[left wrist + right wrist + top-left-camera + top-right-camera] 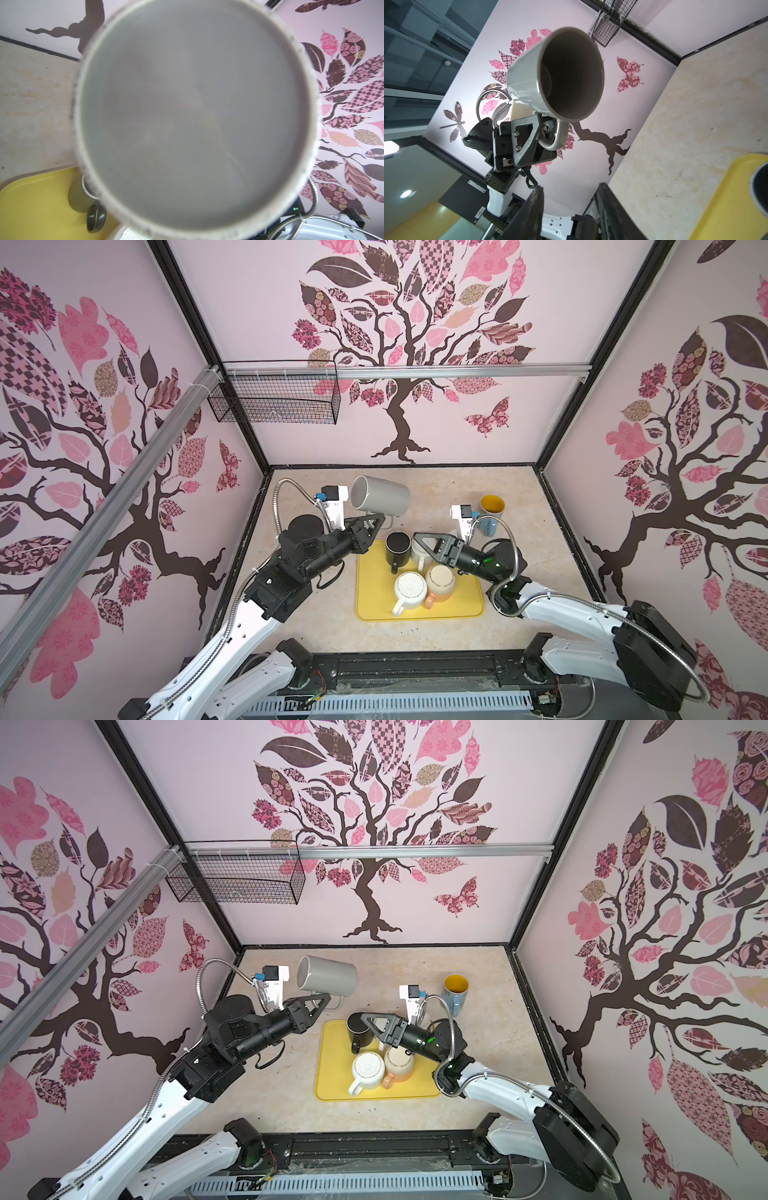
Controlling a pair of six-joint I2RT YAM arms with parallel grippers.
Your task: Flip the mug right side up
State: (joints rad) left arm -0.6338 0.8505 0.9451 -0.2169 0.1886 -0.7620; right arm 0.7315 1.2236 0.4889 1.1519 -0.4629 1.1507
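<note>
grey mug (525,83): glazed ceramic, glossy, smooth
yellow tray (457,610): smooth plastic, dull sheen
worktop (457,489): mottled beige, matt, stone-look
wire basket (274,402): thin black metal mesh
cable conduit (286,480): ribbed bright metal

Beige table (436,497), yellow tray (374,608), blue mug (490,522)

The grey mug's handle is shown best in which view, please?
Right wrist view: the handle is clear in the left gripper. Both top views partly hide it; the left wrist view shows only the mug's base.
</note>
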